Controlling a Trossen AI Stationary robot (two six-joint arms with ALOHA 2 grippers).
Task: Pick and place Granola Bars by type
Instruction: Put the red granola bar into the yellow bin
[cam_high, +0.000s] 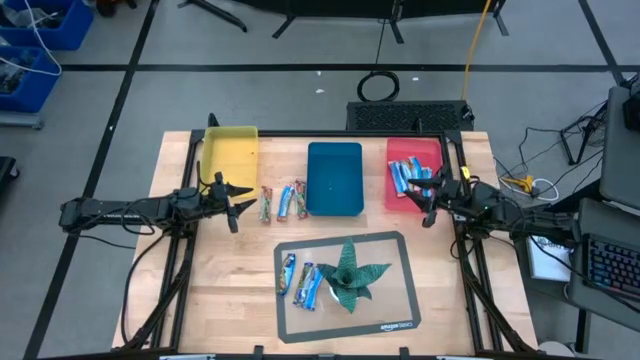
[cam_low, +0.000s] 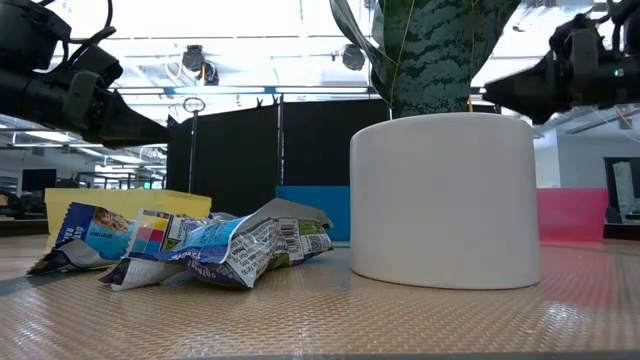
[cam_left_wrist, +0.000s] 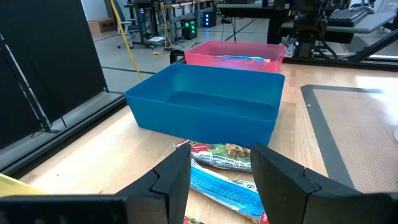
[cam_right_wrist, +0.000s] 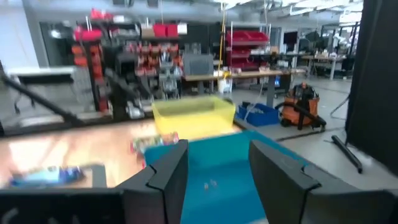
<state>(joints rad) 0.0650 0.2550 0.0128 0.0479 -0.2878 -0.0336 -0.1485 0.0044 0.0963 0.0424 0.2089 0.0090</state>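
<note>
Three granola bars lie flat on the wood between my left gripper and the blue tray: two green-red ones (cam_high: 265, 204) and a blue one (cam_high: 291, 200). The left wrist view shows a green-red bar (cam_left_wrist: 222, 155) and a blue bar (cam_left_wrist: 225, 186) just beyond the fingers. Several blue bars (cam_high: 407, 178) lie in the red tray (cam_high: 394, 150). More blue bars (cam_high: 298, 279) (cam_low: 205, 245) lie on the grey mat. My left gripper (cam_high: 236, 201) (cam_left_wrist: 221, 180) is open and empty, left of the three bars. My right gripper (cam_high: 429, 197) (cam_right_wrist: 214, 177) is open and empty at the red tray's right side.
The blue tray (cam_high: 335, 178) (cam_left_wrist: 205, 102) holds no bars that I can see, and neither does the yellow tray (cam_high: 230, 150) (cam_right_wrist: 193, 115). A green leafy plant in a white pot (cam_high: 346, 274) (cam_low: 445, 200) stands on the mat (cam_high: 385, 318). Bare wood lies left of the mat.
</note>
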